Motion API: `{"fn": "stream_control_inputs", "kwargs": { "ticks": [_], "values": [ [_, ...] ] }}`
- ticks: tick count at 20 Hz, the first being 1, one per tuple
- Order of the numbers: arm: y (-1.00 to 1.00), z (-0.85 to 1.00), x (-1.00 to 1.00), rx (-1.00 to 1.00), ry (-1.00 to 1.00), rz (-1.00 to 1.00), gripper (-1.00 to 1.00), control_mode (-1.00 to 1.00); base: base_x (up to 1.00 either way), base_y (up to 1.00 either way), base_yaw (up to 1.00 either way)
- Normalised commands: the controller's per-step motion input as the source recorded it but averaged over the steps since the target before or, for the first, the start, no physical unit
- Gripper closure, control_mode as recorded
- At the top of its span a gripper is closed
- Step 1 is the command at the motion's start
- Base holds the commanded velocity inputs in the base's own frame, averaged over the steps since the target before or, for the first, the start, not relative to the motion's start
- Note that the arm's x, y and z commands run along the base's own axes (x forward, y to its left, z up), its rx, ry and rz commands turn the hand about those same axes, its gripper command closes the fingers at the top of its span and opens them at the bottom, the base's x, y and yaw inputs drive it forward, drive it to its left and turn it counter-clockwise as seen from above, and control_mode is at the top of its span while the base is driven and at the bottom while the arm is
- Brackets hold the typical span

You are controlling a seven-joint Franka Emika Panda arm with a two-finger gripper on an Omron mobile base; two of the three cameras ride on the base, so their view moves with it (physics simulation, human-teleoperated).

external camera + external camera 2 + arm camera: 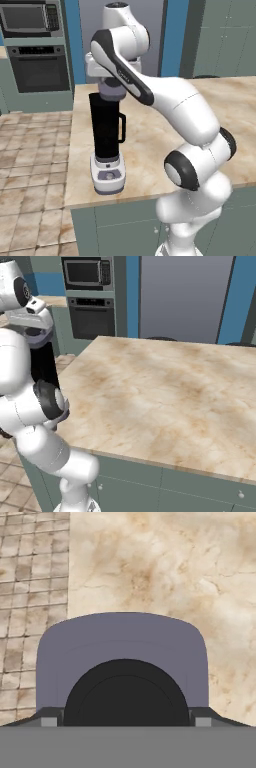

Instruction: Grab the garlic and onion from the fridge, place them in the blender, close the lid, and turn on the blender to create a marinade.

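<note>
The blender (106, 135), a tall black jar with a side handle on a light-grey base, stands near the front left corner of the island counter (150, 145). The grey lid (111, 94) is held in my gripper just above the jar's top, off to one side. My gripper (111, 89) hangs straight above the lid, with a finger at either side of the lid. In the hand view the lid (122, 637) lies under the gripper (125, 721), and both fingertips (48, 721) touch its edges. The right base view shows the gripper (37, 336) over the jar (44, 368). The fridge (185, 298) stands behind the island, door shut. Garlic and onion are out of view.
A black wall oven (37, 70) with a microwave (27, 17) above it stands at the back left. Tiled floor (30, 170) lies left of the island, close to the blender's base. The marble top (165, 391) stretches wide to the right.
</note>
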Motion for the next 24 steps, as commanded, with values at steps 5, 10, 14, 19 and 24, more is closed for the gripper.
{"fn": "stream_control_inputs", "kwargs": {
  "ticks": [5,10,14,19,24],
  "values": [
    [0.19,-0.19,0.15,0.0,0.03,0.0,1.0,-1.0,0.0,0.0,0.0],
    [0.24,-0.14,-0.1,0.01,0.0,0.0,1.0,-1.0,0.0,0.0,0.0],
    [0.0,-0.11,-0.51,0.07,0.0,0.0,1.0,-1.0,0.0,0.0,0.0],
    [-0.06,-0.25,0.01,0.08,0.14,0.0,1.0,-1.0,0.0,0.0,0.0],
    [-0.09,-0.47,0.13,0.0,0.02,0.0,1.0,-1.0,0.0,0.0,0.0]
  ]
}}
